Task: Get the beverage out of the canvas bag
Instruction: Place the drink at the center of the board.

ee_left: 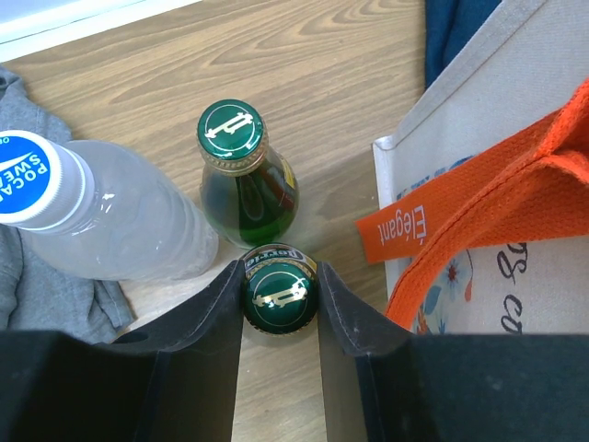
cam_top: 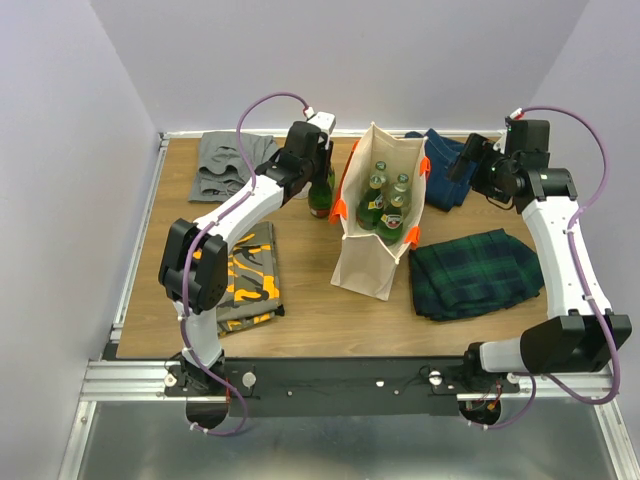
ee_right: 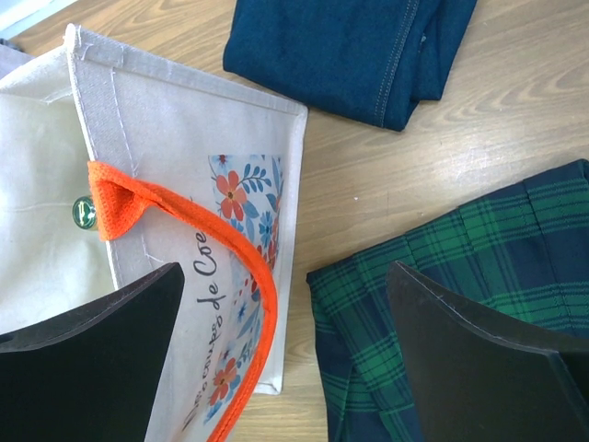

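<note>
The left gripper (ee_left: 280, 276) is clenched on the green cap of a green glass bottle (ee_left: 281, 296), just outside the canvas bag (cam_top: 372, 255). The bag is a cream tote with orange handles (ee_left: 479, 175), standing mid-table. The left wrist view best shows a second green bottle (ee_left: 244, 180) and a clear Pocari Sweat bottle (ee_left: 110, 221). The top view best shows more green bottles (cam_top: 385, 200) inside the bag. The right gripper (ee_right: 285, 350) hangs released to the right of the bag.

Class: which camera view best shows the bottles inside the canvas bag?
The top external view: it looks into the open canvas bag at the green bottles standing there. The right wrist view catches only one green cap past the rim; the left wrist view shows just the bag's outside.
</note>
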Robot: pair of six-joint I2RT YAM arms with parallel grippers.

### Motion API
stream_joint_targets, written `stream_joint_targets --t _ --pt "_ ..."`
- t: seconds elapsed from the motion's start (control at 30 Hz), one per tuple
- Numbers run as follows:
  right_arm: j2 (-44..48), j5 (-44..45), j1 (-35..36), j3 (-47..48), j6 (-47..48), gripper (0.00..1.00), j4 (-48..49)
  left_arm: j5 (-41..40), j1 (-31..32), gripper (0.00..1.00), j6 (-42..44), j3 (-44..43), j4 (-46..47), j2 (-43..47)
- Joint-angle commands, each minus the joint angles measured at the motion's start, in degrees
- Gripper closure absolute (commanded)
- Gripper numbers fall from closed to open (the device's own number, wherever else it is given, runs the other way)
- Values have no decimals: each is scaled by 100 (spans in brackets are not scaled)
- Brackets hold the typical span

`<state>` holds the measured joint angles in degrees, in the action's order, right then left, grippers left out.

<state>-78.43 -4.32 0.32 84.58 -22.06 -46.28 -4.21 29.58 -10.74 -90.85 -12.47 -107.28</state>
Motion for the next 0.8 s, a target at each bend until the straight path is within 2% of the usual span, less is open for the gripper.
stream_joint_targets --t 0.0,0.77 --pt "-75 27 -5 156 -8 0 49 131 3 100 -33 -407 843 85" --pt "-41 124 -14 -2 71 0 58 227 83 99 -121 -539 588 -152"
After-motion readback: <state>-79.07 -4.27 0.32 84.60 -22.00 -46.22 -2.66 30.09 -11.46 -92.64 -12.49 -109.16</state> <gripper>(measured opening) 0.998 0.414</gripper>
